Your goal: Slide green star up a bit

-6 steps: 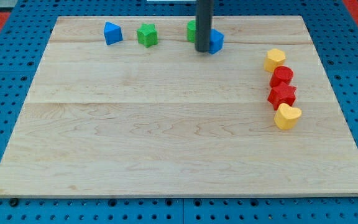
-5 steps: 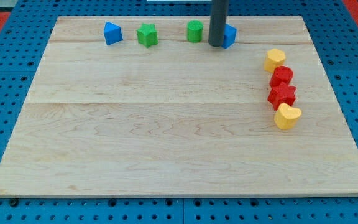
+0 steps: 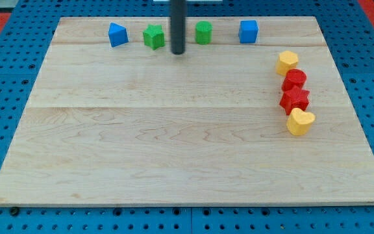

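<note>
Currently my tip (image 3: 177, 52), a bare rod with no end effector to open or close, sits between the green star (image 3: 153, 36) and green cylinder (image 3: 204, 32) near the desk's (image 3: 174, 143) top edge.

Green star (image 3: 153, 36) sits near the top edge of the wooden board.
The small, bright green, star-shaped block lies flat in the row along the view's top, left of centre. It rests apart from its neighbours on either side, its points intact and its upper face catching the light.
</note>
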### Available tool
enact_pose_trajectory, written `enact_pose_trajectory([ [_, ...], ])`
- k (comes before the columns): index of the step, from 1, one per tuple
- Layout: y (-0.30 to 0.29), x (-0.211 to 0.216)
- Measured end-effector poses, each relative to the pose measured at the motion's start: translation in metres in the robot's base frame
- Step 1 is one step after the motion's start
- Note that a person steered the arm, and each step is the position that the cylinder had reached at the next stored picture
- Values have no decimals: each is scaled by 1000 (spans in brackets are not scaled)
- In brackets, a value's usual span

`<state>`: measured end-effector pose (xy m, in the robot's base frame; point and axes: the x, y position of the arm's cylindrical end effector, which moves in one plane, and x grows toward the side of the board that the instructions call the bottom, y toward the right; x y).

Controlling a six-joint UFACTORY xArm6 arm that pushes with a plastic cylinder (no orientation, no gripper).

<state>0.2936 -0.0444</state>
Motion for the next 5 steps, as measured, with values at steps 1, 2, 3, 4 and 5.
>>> enact_pose_trajectory([
  [1,-1,0],
  [2,-23,-1],
  [3,-23,-2],
  [4,-23,-3],
  [5,-23,-12],
])
